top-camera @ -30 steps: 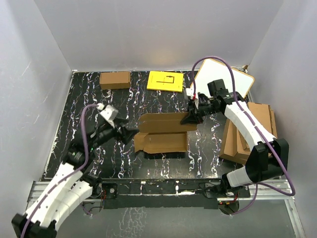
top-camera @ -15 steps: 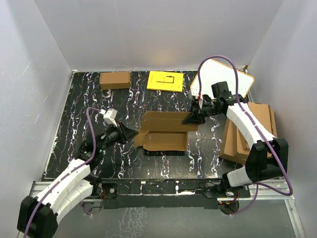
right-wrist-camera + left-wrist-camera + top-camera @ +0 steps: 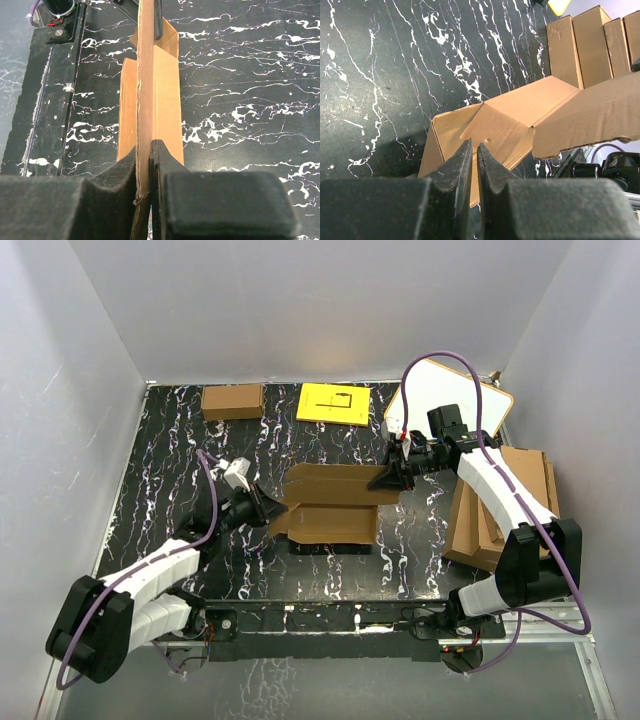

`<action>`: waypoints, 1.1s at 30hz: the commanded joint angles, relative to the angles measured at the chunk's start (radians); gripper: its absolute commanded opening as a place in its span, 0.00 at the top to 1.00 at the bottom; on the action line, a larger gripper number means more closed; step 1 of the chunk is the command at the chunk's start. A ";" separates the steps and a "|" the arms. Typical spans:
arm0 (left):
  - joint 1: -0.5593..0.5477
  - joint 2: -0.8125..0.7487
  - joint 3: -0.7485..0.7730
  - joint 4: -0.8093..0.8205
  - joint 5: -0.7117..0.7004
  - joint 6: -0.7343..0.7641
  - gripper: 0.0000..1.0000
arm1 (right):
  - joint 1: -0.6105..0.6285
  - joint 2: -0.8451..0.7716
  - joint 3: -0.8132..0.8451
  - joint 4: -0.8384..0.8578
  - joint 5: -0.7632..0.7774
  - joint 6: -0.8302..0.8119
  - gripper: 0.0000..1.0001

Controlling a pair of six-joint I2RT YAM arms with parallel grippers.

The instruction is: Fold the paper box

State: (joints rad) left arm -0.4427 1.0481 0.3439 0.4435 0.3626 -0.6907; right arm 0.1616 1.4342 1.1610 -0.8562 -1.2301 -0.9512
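Box: we see it lying part-folded in the middle of the surface, one long panel standing up.
Left gripper: at the box's left end, jaws drawn to a thin slit on a flap.
Right gripper: at the right end, jaws clamped on the standing panel's edge.
Far edge: small carton, yellow sheet.
Right side: cardboard stack.

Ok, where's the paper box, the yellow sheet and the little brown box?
paper box [image 3: 325,525]: top view, its near panel.
yellow sheet [image 3: 333,403]: top view, its middle.
small brown carton [image 3: 232,400]: top view, its top face.
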 commanded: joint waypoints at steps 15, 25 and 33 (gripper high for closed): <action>-0.087 0.173 -0.001 0.300 0.010 -0.089 0.92 | -0.004 -0.011 -0.053 0.128 -0.086 0.058 0.92; -0.101 0.230 -0.025 0.400 -0.040 -0.146 0.91 | -0.004 -0.012 -0.093 0.204 -0.100 0.125 0.92; -0.103 0.286 -0.051 0.518 -0.026 -0.218 0.91 | -0.004 -0.012 -0.124 0.270 -0.098 0.184 0.92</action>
State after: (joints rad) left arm -0.5392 1.3155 0.3092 0.8398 0.3256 -0.8577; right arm 0.1596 1.4353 1.0485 -0.6697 -1.2694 -0.7891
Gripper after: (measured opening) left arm 0.093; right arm 0.098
